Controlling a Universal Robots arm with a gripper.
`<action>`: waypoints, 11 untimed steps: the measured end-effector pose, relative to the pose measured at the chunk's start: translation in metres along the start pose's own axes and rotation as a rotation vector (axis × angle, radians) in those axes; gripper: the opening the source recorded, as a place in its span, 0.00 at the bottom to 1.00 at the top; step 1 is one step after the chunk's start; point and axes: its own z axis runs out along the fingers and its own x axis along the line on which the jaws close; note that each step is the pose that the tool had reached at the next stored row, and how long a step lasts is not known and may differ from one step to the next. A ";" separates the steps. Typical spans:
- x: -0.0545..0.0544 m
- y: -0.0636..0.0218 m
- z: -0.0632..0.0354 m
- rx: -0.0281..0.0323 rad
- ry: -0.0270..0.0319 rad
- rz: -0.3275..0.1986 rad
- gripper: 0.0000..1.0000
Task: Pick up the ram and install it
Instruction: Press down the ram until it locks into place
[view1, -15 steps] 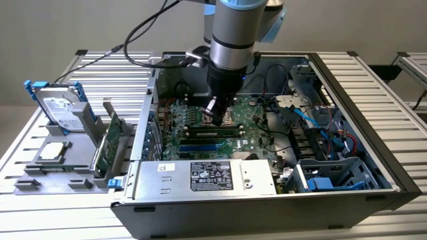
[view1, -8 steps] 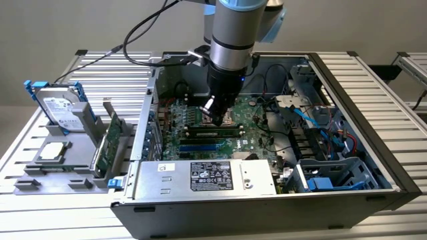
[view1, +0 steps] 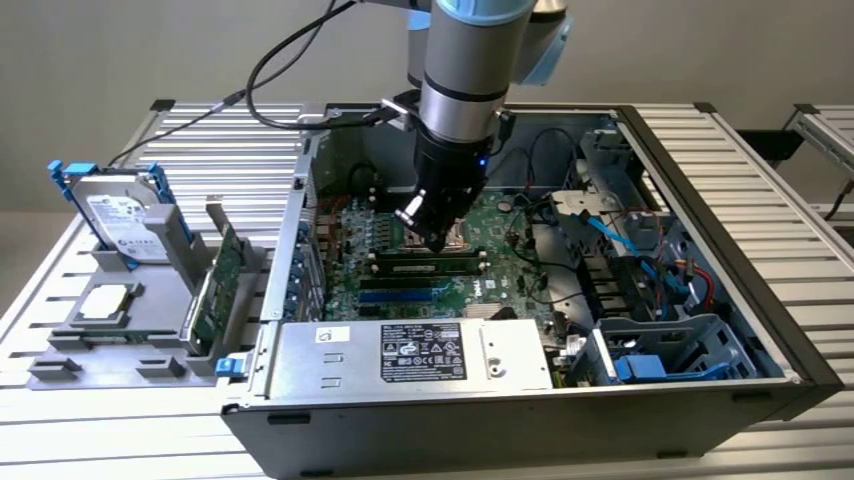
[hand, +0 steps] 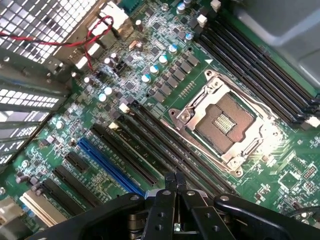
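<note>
End effector closed and empty above the motherboard

The open computer case (view1: 694, 300) sits on the worktop (view1: 801, 200); directly beneath the end effector (view1: 434, 237) lies the motherboard (hand: 150, 75), its CPU socket (hand: 225, 122) just beside. The end effector's fingers (hand: 170, 187) are pressed together, gripping nothing. The ram (view1: 427, 266) sits in a slot just below the fingertips.

Bench as I see it from the remote station

My slatted aluminium bench (view1: 174, 135) carries the open computer case (view1: 534, 440) and, at the exterior view's left, a grey fixture tray (view1: 107, 355) holding a hard drive (view1: 120, 215) upright in its blue bracket.
</note>
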 end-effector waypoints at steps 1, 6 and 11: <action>0.000 0.0000 0.0002 -0.0003 -0.0008 0.015 0.11; 0.000 -0.0001 0.0013 -0.0020 -0.0049 0.092 0.11; 0.000 -0.0002 0.0023 -0.0035 -0.0089 0.167 0.11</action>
